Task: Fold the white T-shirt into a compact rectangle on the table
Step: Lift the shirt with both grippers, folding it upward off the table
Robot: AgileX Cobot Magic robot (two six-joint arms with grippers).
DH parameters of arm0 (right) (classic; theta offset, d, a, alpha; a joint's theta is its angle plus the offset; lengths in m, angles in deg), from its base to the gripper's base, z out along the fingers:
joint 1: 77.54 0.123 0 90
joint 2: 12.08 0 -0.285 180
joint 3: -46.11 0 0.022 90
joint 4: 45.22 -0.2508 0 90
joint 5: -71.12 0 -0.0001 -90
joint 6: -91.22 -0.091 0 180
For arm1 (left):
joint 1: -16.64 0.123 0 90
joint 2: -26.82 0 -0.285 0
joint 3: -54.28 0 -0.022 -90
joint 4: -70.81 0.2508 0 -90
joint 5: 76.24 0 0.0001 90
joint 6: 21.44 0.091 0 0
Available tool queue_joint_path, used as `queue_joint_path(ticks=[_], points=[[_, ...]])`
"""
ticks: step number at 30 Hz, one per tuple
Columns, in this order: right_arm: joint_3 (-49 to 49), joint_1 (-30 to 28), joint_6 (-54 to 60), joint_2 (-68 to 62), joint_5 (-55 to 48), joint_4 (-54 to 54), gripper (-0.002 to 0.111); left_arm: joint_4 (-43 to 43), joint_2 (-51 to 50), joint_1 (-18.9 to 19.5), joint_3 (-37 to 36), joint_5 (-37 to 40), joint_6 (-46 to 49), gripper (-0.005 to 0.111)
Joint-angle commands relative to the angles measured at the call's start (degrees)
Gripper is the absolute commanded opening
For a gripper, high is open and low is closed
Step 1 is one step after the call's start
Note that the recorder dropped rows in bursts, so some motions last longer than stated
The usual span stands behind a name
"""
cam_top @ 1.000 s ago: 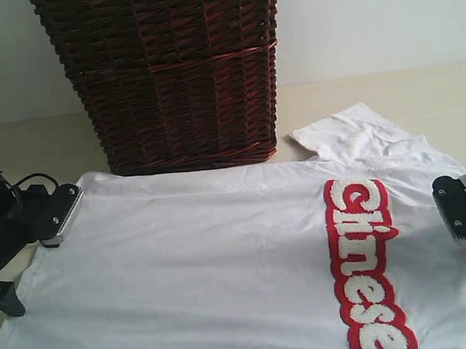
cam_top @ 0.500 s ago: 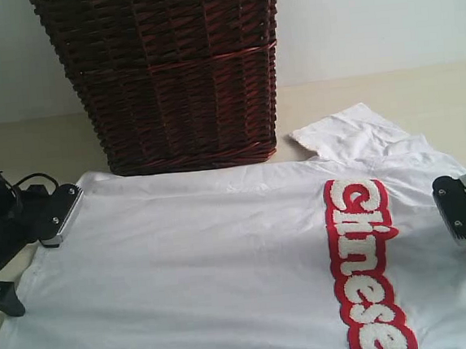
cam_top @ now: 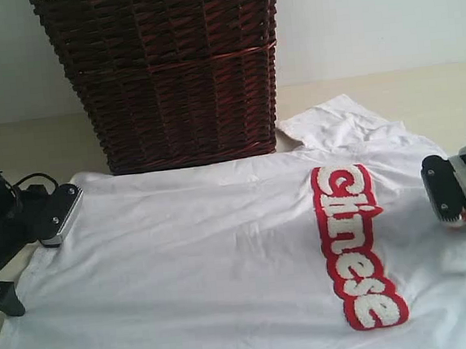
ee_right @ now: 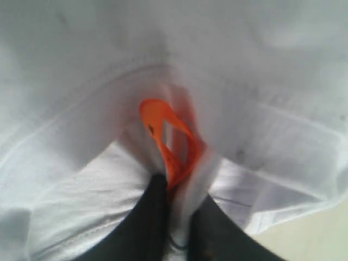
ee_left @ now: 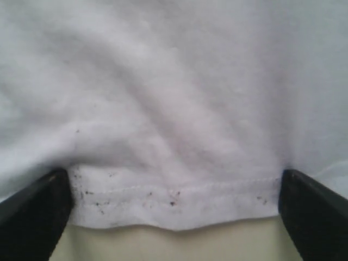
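Exterior view: the white T-shirt (cam_top: 200,267) lies spread flat on the table (cam_top: 446,90), just in front of a dark wicker basket (cam_top: 175,73). Its near edge is cut off by the frame. The long axis runs side to side, hem toward the left gripper (cam_top: 55,216) and neck end toward the right gripper (cam_top: 451,196). The red band (cam_top: 352,246) of fuzzy lettering crosses the chest front to back. One sleeve (cam_top: 335,125) pokes out beside the basket. The left claw's tips can be made out from here.

Left wrist view: two dark fingers (ee_left: 32,209) stand spread wide apart. The stitched hem (ee_left: 174,198) lies between them, flecked with dark specks, with bare table just beyond it.

Right wrist view: the fingers (ee_right: 144,223) are pressed together, pinching the collar fabric right at the base of the orange neck tag (ee_right: 166,136). The tips are buried in white folds.
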Motion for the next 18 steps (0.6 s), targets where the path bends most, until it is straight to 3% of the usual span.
queue_joint_path(ticks=[1,7,18], points=[[3.01,-0.18,-0.25,-6.65,4.87,-4.77,0.0,0.51,-1.53,0.26,-0.66,-1.59,-0.53,0.105],[3.01,-0.18,-0.25,-6.65,5.64,-5.69,0.0,0.51,-1.53,0.26,-0.66,-1.59,-0.53,0.105],[3.01,-0.18,0.45,-3.74,-9.19,-5.57,0.0,-0.29,-1.53,0.13,-0.66,-2.26,-0.53,0.105]])
